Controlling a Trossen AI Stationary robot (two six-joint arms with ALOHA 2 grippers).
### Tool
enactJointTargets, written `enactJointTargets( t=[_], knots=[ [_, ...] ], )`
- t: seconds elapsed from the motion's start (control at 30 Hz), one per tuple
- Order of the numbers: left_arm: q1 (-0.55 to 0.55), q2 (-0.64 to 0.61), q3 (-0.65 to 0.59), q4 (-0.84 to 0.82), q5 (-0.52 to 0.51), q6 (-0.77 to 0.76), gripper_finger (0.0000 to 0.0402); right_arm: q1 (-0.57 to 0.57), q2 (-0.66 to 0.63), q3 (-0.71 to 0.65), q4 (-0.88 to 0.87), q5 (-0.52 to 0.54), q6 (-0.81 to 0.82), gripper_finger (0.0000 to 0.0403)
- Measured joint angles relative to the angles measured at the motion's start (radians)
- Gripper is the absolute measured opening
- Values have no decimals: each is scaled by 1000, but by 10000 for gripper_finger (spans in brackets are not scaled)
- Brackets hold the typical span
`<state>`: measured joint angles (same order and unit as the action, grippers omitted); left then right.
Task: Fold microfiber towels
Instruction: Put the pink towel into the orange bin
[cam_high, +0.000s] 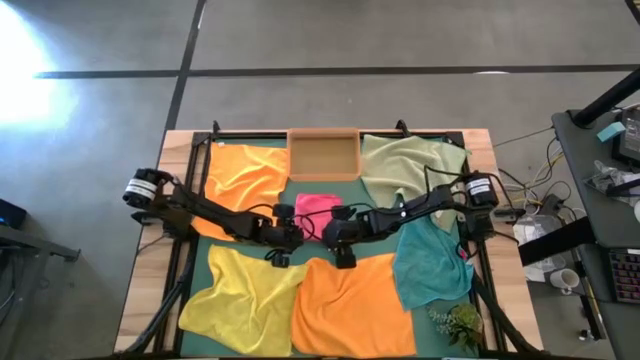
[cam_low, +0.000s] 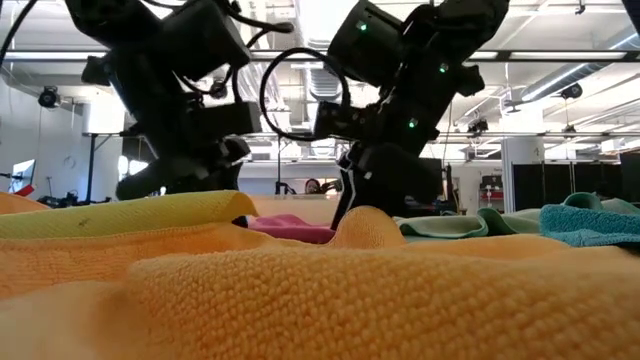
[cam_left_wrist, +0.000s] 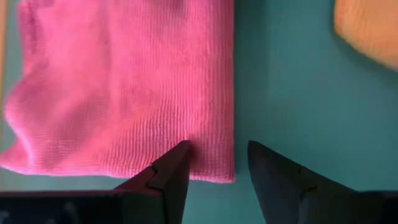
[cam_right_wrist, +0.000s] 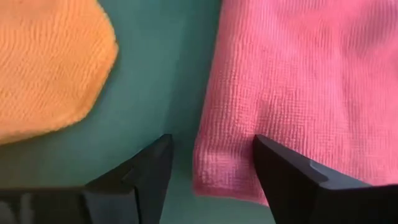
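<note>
You are working at the hot pink towel (cam_high: 318, 208), which is lying already folded small on the dark green mat (cam_high: 378, 228) in the middle of the table, just below the wooden tray (cam_high: 323, 155). Your left gripper (cam_left_wrist: 214, 165) is hanging with its fingers parted over one near corner of the pink cloth, gripping nothing. Your right gripper (cam_right_wrist: 211, 163) is standing wide over the other near corner, also empty, with the orange towel (cam_right_wrist: 50, 68) lying just beside it. If you are folding again, you are best lowering both grippers evenly, pinching only the pink edge and not the mat. Be keeping clear of the orange neighbour, and be carrying both corners across together so the edges line up.
</note>
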<state>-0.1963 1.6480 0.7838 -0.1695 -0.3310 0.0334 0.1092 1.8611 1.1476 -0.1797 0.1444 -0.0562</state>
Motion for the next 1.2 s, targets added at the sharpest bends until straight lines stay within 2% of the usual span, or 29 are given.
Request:
enactJointTargets(
  t=[0.23,0.37,0.47,0.6,0.87,1.07,1.2],
  knots=[
    [-2,69,6,38,-46,-2,147,1,5,6,-6,45,13,210],
    [0,101,5,75,-67,-10,145,1,5,6,-18,62,31,191],
    [2,123,5,94,-77,-78,137,0,5,6,-21,66,31,171],
    [2,154,5,98,-83,-132,108,0,5,5,-24,69,31,139],
    [5,172,8,101,-97,-133,10,0,5,5,-26,70,30,70],
    [5,134,45,65,-105,-132,5,-1,1,5,-37,74,39,18],
    [8,105,81,14,-89,-132,2,-1,-13,35,-121,74,62,11]
  ],
)
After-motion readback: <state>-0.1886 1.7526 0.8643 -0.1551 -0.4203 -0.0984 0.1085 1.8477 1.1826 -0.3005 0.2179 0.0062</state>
